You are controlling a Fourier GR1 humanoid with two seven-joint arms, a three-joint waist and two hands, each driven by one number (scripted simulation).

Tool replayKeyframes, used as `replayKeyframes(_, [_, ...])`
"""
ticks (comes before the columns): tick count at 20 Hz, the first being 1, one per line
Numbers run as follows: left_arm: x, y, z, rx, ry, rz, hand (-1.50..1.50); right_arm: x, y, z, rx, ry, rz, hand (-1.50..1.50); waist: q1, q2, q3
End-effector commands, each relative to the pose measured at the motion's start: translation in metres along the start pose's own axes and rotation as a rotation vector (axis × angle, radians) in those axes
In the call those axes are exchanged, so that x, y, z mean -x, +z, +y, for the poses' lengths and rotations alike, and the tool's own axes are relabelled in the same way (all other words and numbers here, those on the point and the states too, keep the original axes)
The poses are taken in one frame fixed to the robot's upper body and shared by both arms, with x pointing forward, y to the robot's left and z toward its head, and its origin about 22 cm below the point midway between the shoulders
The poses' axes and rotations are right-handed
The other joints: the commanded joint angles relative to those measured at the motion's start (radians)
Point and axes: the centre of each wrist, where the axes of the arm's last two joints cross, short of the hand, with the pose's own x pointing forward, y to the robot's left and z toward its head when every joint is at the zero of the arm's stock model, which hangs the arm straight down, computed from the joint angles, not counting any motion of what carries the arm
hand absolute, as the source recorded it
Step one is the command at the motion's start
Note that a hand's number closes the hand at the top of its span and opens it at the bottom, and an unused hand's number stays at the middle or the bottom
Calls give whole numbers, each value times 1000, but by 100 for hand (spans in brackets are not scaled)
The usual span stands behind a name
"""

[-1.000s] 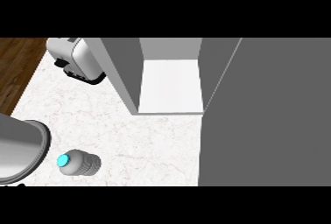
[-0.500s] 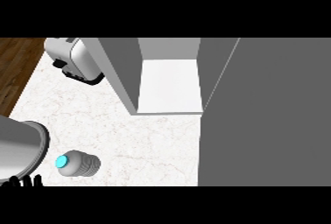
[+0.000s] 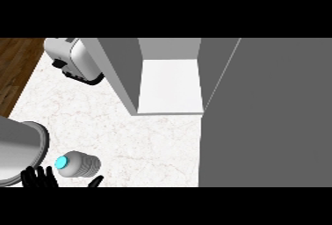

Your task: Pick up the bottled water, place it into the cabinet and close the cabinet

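1. While you look down at the marble counter (image 3: pixel 142 136), you see the bottled water (image 3: pixel 77 165) upright near its lower left, cyan cap up.
2. Your left hand (image 3: pixel 40 179) shows at the bottom edge, fingers spread and straight, thumb (image 3: pixel 96 181) apart (just beside the bottle, contact unclear).
3. Your cabinet (image 3: pixel 170 83) stands open beyond, its door (image 3: pixel 266 114) filling the right.
4. You have a toaster (image 3: pixel 74 59) at upper left and a grey pot (image 3: pixel 19 151) left of the bottle.
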Motion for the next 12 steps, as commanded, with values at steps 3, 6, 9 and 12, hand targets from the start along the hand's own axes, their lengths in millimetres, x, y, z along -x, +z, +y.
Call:
replayKeyframes(3, [48,-7,13,-19,1,4,-150,-34,-5,8,9,15,-78,-150,2,2,0])
replayKeyframes(6, [54,-17,11,-33,10,4,-150,-35,5,1,-34,14,-81,-150,-7,-1,1])
replayKeyframes(9, [63,-18,17,-53,-25,5,-150,-42,6,5,-4,11,-64,-150,-3,1,1])
replayKeyframes(12, [65,-29,17,-35,-15,-4,-150,-39,-9,5,2,12,-80,-150,14,5,1])
